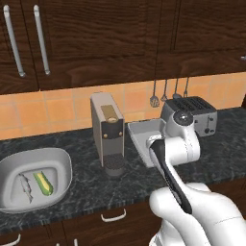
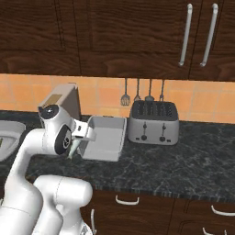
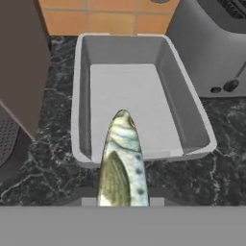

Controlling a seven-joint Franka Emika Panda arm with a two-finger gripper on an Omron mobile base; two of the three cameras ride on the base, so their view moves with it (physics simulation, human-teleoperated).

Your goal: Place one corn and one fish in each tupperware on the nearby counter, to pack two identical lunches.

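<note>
Gripper [image 3: 122, 204] grasping slim silvery-grey fish [image 3: 121, 161], hovering above near rim of empty rectangular light-grey tupperware [image 3: 139, 103]; next: advance, release inside.

On the black marbled counter [image 1: 86, 187], the boxy grey coffee machine [image 1: 107, 134] stands between the oval grey tupperware [image 1: 60, 163], holding silvery fish [image 1: 25, 187] and yellow corn [image 1: 43, 182], and the rectangular grey tupperware [image 3: 139, 103]; the silver toaster [image 2: 153, 122] stands right.

The rectangular container [image 3: 139, 96] is open from above. The coffee machine [image 3: 21, 67] stands close on its left and the toaster [image 3: 211, 43] close on its right.
</note>
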